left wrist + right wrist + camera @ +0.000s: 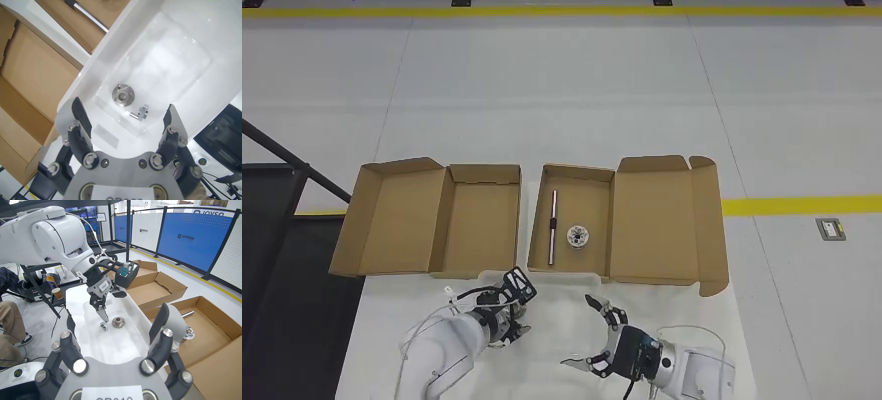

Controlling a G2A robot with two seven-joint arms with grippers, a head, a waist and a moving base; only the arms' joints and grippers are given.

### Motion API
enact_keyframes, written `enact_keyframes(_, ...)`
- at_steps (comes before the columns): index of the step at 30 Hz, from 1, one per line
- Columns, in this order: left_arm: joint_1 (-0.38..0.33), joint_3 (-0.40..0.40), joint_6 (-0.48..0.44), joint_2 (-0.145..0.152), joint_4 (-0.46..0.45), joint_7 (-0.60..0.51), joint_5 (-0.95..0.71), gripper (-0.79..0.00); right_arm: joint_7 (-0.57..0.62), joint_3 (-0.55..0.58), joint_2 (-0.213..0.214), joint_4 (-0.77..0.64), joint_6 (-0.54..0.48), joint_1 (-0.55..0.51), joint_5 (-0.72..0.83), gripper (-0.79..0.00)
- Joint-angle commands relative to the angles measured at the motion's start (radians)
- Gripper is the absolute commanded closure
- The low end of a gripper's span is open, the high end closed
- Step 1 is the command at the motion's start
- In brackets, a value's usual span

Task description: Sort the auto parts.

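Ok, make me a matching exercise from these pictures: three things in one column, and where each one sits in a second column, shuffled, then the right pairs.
Column one
1. steel rod
2. small bracket
3. paper cup

Column two
a. in the white tray, near the round flange
b. on the black shelf, beside a bottle
c. in a cardboard box

Pairs: 1-c, 2-a, 3-b.
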Motion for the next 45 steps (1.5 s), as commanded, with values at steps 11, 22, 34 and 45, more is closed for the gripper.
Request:
enact_keyframes(11,-0.055,0.109,0.216,-0.03,0.129,0.04,0.042,-0.628,0.0,0.0,0.0,0.0,0.0,0.0,0.0,-0.785)
enact_keyframes(22,-0.108,0.146,0.306,-0.052,0.24,0.08,0.029,-0.65,0.0,0.0,0.0,0.0,0.0,0.0,0.0,-0.785)
enact_keyframes(34,-0.148,0.161,0.336,-0.068,0.298,0.011,0.019,-0.376,0.0,0.0,0.0,0.0,0.0,0.0,0.0,-0.785)
enact_keyframes(45,-0.168,0.17,0.343,-0.079,0.323,-0.036,0.01,-0.329,0.0,0.0,0.0,0.0,0.0,0.0,0.0,-0.785)
